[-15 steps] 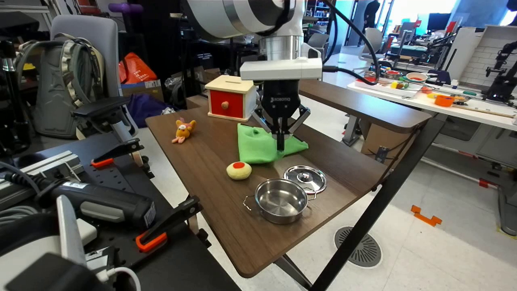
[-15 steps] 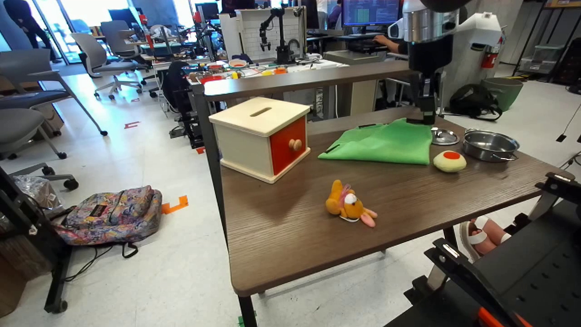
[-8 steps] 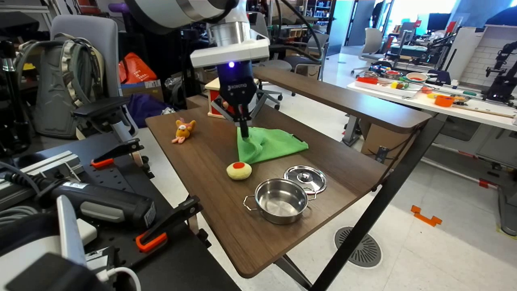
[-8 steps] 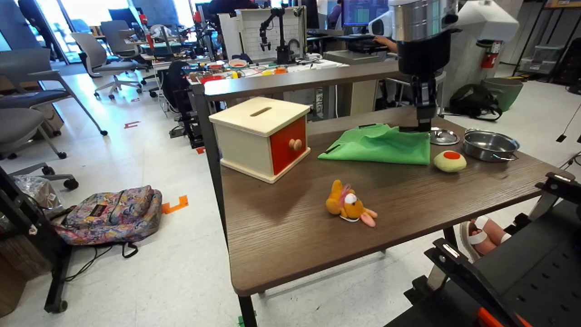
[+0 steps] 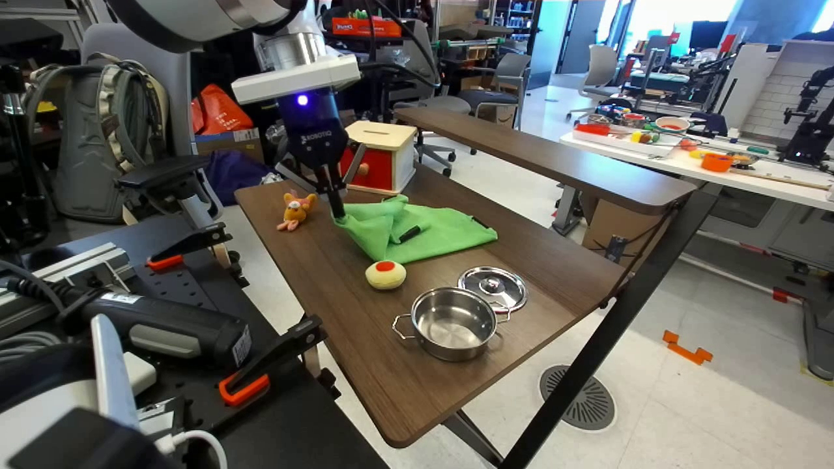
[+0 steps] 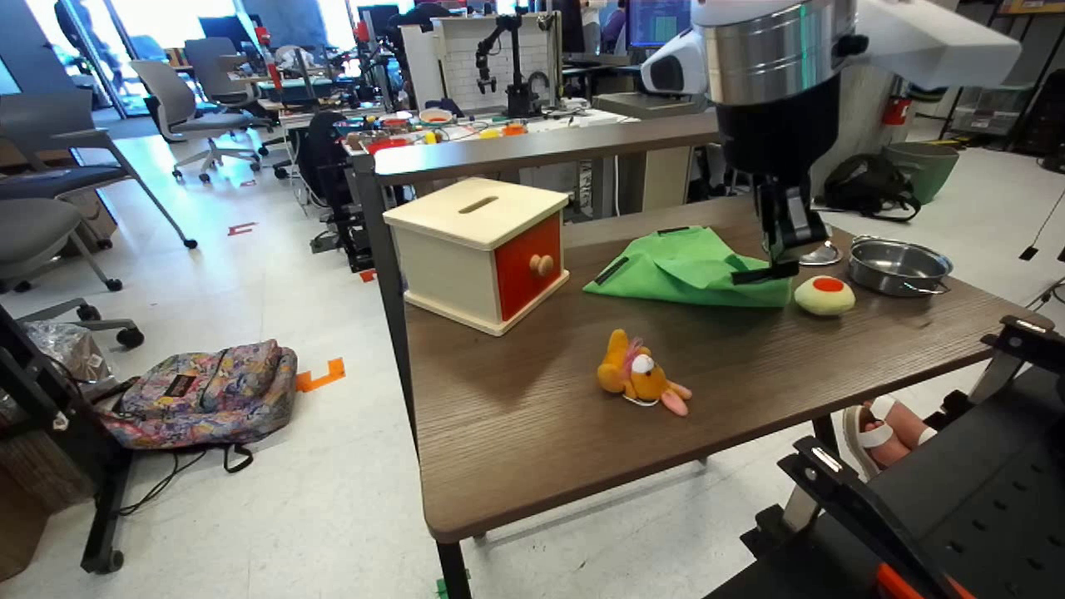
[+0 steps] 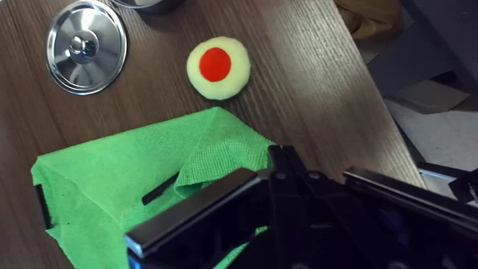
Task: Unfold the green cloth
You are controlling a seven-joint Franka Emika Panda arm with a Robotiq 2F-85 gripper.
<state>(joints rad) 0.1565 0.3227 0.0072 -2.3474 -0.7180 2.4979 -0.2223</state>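
Note:
The green cloth lies partly folded on the brown table in both exterior views (image 5: 449, 234) (image 6: 666, 270) and in the wrist view (image 7: 93, 183). It has short black strips at its edges. One flap is folded over and slightly lifted toward my gripper. My gripper (image 5: 337, 210) is shut on the cloth's edge, low over the table; it also shows in an exterior view (image 6: 795, 249) and in the wrist view (image 7: 281, 148). In the wrist view the fingertips stand together, with the cloth running up to them. The pinched bit itself is hidden between the fingers.
A yellow toy with a red spot (image 5: 386, 275) lies close beside the cloth. A steel lid (image 5: 493, 288) and steel pot (image 5: 454, 326) stand past it. An orange plush toy (image 6: 639, 374) and a wooden box with a red drawer (image 6: 478, 249) are also on the table.
My gripper has moved across the table toward the orange plush toy's side, drawing the cloth's edge with it. The cloth now reaches farther that way, and a black strip shows at its fold.

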